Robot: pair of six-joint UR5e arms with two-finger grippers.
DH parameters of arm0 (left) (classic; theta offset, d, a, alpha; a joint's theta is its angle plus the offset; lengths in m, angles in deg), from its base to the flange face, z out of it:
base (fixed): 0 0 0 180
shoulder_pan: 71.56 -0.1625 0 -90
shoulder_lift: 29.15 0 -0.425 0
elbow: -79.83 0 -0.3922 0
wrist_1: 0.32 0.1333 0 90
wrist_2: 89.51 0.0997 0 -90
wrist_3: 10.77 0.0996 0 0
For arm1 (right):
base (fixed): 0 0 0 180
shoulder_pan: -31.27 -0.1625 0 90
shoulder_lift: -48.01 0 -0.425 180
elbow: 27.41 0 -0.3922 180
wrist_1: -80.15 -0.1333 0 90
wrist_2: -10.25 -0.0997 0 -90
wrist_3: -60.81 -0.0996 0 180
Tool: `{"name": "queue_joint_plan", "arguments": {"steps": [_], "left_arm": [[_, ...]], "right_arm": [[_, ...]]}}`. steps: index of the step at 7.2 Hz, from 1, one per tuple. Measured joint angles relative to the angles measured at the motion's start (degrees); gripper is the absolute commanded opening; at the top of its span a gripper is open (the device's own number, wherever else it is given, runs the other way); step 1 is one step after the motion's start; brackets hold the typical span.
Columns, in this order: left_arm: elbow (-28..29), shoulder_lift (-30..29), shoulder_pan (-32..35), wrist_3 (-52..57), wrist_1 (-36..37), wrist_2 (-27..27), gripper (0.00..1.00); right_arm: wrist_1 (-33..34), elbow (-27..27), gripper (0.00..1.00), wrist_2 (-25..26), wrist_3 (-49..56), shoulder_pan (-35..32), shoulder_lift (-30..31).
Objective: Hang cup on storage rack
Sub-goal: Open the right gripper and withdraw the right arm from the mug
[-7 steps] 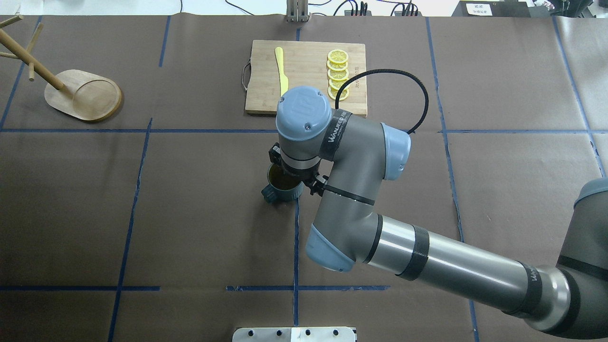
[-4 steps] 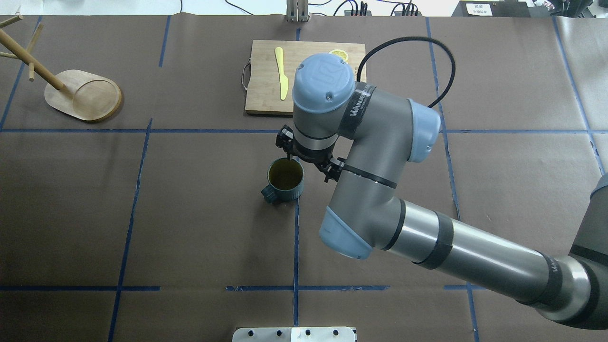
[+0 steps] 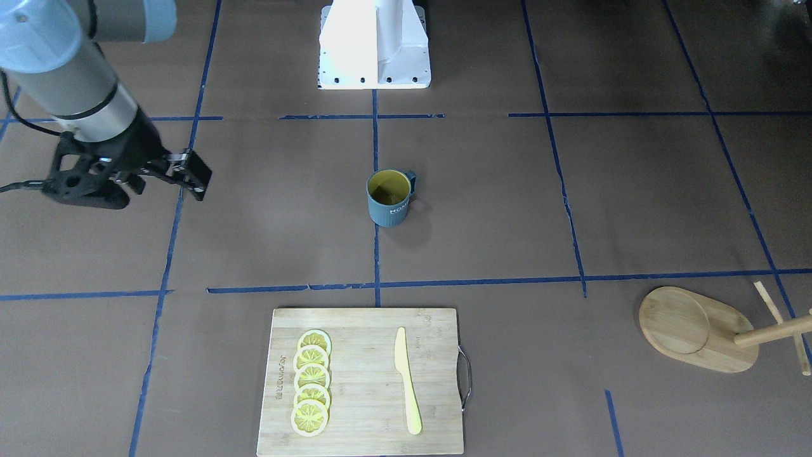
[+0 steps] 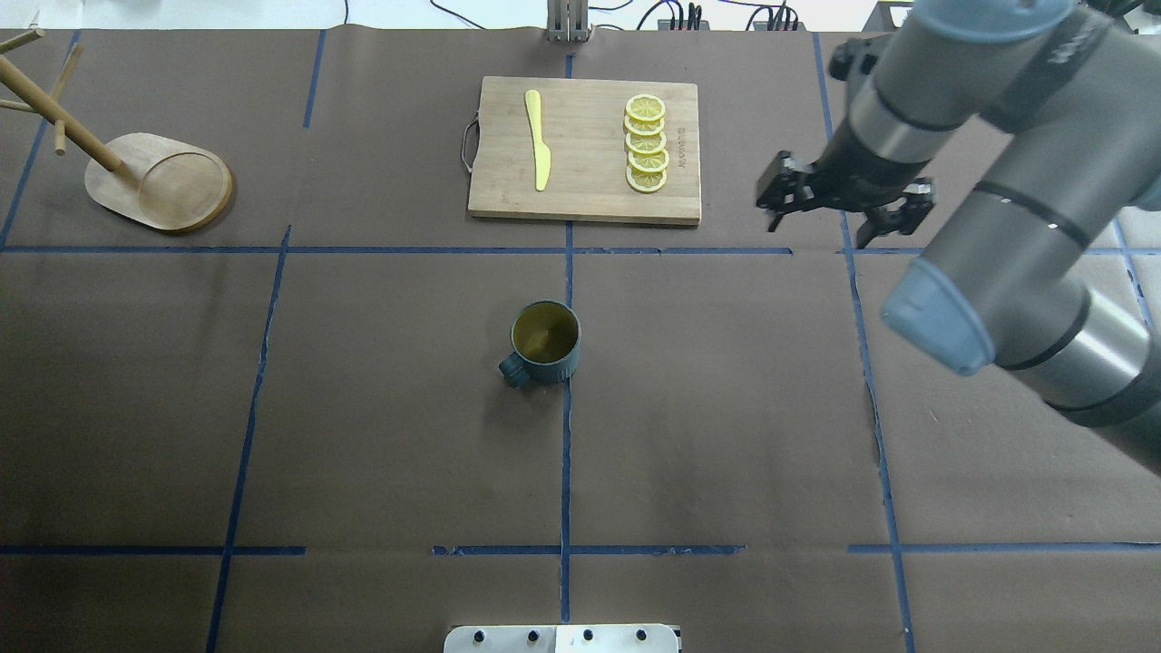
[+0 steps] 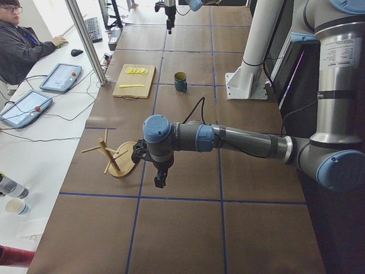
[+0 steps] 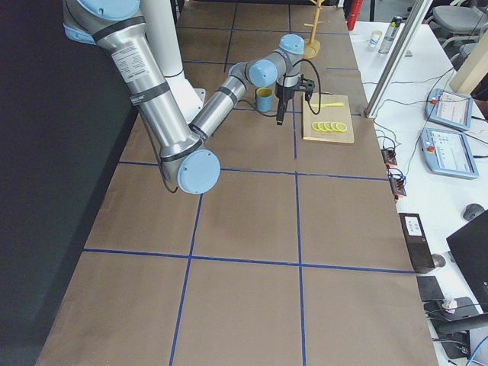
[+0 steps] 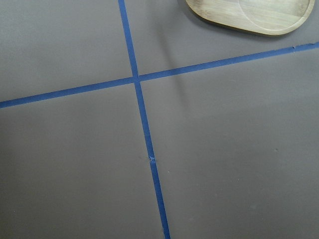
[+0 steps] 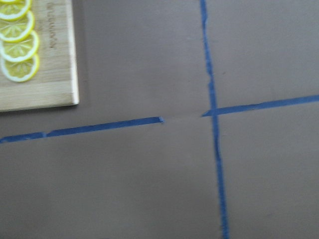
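Observation:
The dark teal cup point(image 4: 544, 343) stands upright on the table's middle, handle toward the robot's left; it also shows in the front view point(image 3: 388, 198). The bamboo storage rack point(image 4: 159, 180) stands far left with bare pegs, and also shows in the front view point(image 3: 698, 330) and the left wrist view point(image 7: 254, 15). My right gripper point(image 4: 848, 204) hangs above the table right of the cutting board, far from the cup; in the front view point(image 3: 162, 181) its dark fingers stand apart and empty. My left gripper point(image 5: 159, 181) hangs next to the rack; it is open and empty.
A bamboo cutting board point(image 4: 585, 150) with lemon slices point(image 4: 646, 143) and a yellow knife point(image 4: 537, 138) lies beyond the cup. Blue tape lines cross the brown table cover. An operator point(image 5: 23, 45) sits at the table's far side.
My right gripper left the cup, rose and swung to the robot's right past the cutting board. The cup stayed upright in place.

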Motion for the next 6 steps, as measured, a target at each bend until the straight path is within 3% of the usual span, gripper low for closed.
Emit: {"name": "queue_joint_plan", "arguments": {"steps": [3, 6], "left_arm": [[0.9, -1.3, -0.1, -0.3, -1.7, -0.1, 1.00], [1.5, -3.4, -0.1, -2.2, -2.5, -1.0, 1.00]], "right_arm": [[-0.2, -0.2, 1.00, -4.2, 31.4, -14.4, 14.9], [-0.4, -0.1, 1.00, -4.6, 49.5, -23.5, 25.6]]}}
